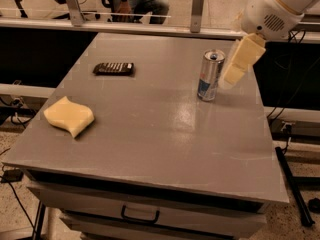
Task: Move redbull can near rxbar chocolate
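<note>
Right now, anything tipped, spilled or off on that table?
Nothing stands out. The redbull can stands upright at right rear, the rxbar chocolate lies flat at left rear, sponge front left, no spill; pincer hangs beside the can.

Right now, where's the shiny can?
In the camera view, the redbull can stands on the table toward the right, with the hand beside it; the rxbar chocolate lies far left.
</note>
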`<act>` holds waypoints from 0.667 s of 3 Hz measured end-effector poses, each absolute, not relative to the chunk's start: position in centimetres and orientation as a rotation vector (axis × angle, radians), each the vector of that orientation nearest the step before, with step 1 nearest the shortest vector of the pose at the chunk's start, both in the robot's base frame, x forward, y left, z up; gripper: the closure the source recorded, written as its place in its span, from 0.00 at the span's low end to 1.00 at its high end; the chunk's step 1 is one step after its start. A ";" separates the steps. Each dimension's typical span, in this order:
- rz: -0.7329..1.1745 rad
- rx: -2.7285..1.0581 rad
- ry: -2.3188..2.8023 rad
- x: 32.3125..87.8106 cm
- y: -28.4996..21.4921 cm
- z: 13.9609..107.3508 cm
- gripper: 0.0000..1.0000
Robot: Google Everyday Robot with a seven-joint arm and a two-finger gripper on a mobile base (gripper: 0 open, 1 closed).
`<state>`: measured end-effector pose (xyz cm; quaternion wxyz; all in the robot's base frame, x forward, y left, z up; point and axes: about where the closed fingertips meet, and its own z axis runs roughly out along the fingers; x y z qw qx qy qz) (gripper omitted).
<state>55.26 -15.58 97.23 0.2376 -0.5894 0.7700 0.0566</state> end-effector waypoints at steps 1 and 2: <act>0.252 -1.523 2.134 58.6 -14.9 95.5 0.00; 0.288 -1.446 2.155 60.7 -15.4 93.8 0.00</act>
